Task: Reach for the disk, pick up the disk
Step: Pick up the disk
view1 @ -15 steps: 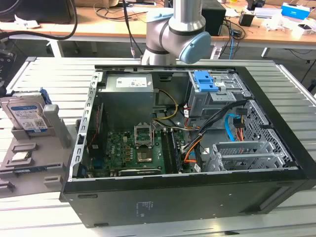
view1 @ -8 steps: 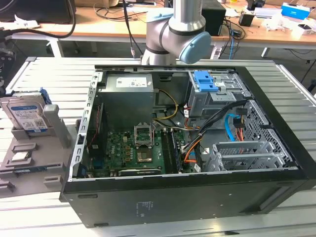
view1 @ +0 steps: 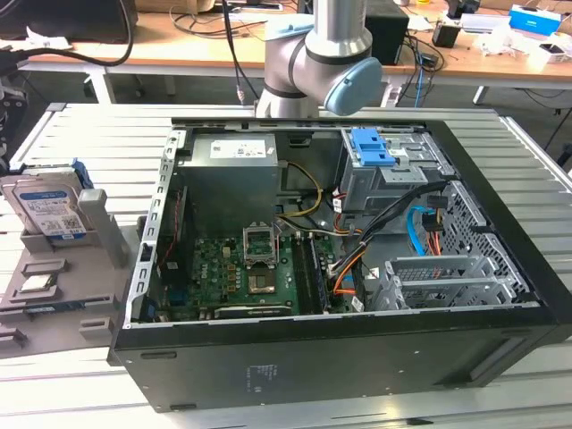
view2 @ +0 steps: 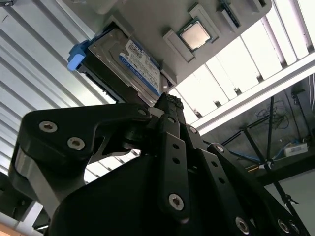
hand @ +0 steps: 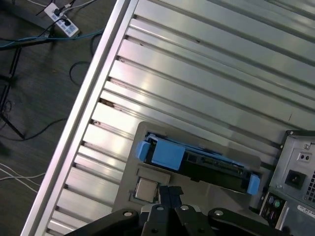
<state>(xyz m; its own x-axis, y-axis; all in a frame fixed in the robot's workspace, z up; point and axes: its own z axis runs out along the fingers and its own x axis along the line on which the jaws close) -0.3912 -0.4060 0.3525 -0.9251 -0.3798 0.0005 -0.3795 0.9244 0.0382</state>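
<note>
The disk stands on edge in a grey holder at the exterior view's left, beside the open computer case. It is silver with a white-and-blue label and a blue bracket. In the first wrist view the disk appears edge-on from above, and my gripper hangs over the holder just beside it, not touching. The fingers look shut with nothing between them. In the second wrist view the gripper points toward the disk's labelled face.
A processor chip lies in the holder next to the disk. The open computer case is at the middle of the slatted metal table, with a blue caddy fixed on its cage. The table edge and floor cables are near the holder.
</note>
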